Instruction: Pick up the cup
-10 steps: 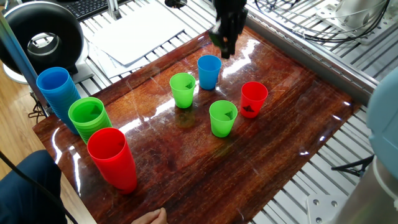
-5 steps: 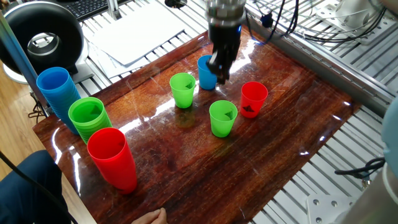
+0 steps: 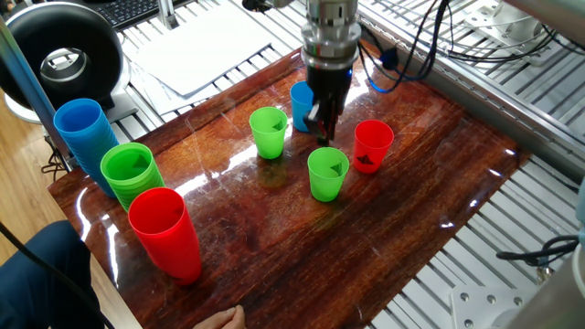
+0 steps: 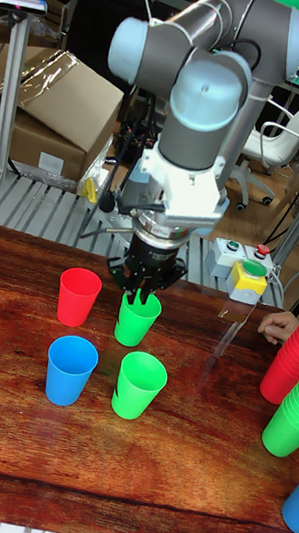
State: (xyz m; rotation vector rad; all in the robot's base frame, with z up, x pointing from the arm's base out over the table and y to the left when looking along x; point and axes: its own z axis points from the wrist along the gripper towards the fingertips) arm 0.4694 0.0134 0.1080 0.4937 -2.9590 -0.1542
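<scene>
Gripper (image 3: pixel 323 125) hanging over the cup (image 3: pixel 327 174), fingers pointing down at its far rim.

In the fixed view the cup, small and bright green with a dark fleck inside, stands upright mid-table between the small red cup (image 3: pixel 372 145) to its right and the other small green cup (image 3: pixel 269 132) to its left, with the small blue cup (image 3: pixel 304 105) farther back behind the gripper. The tall fixed view shows the fingers (image 4: pixel 142 298) at the rim of the cup (image 4: pixel 136 318); whether the claw is open or closed cannot be made out. Tall stacks of blue (image 3: pixel 82 135), green (image 3: pixel 132 175) and red cups (image 3: pixel 165 230) stand at the left end of the wooden table (image 3: pixel 384 228).
</scene>
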